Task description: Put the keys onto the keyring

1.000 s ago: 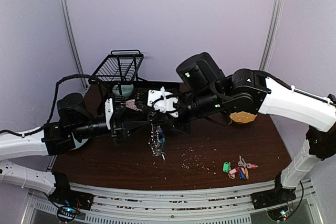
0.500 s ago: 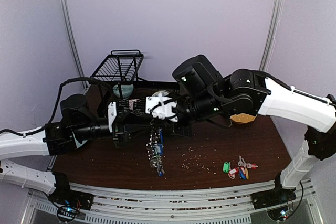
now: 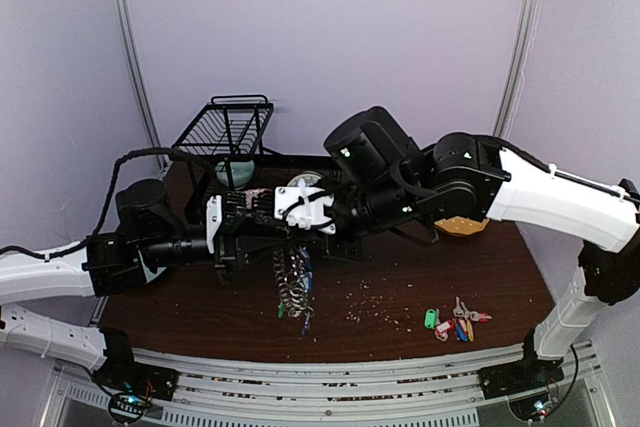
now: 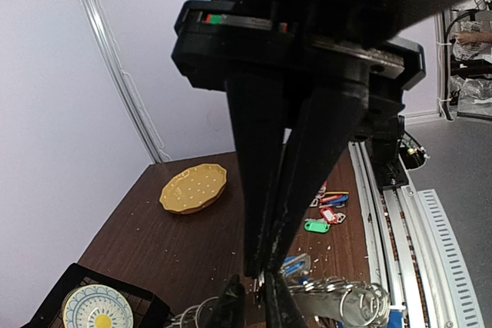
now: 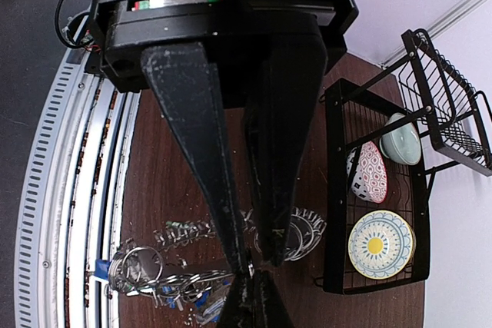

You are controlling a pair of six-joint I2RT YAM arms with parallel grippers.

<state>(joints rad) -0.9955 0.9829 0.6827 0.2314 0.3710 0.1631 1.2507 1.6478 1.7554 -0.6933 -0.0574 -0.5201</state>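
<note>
The keyring [image 3: 291, 285], a dark grey ring strung with silver rings and blue and green tags, hangs below the point where my two grippers meet above the table's middle. It also shows in the left wrist view [image 4: 361, 297] and the right wrist view [image 5: 146, 270]. My right gripper [image 3: 287, 235] is shut on a thin silver piece of it [image 4: 266, 278]. My left gripper [image 3: 277, 231] points at the right one; its fingertips [image 4: 281, 305] stand a little apart around the right fingertips. Small silver keys [image 3: 459, 305] lie at the front right among coloured tags.
Green, red, blue and yellow tags [image 3: 448, 323] lie by the keys. A yellow dotted plate [image 3: 462, 225] sits at the right, half behind my right arm. A black dish rack [image 3: 228, 137] with bowls and a plate stands at the back left. Crumbs dot the table.
Both grippers have shifted a little while staying tip to tip. The hanging keyring has swung left and now hangs lower.
</note>
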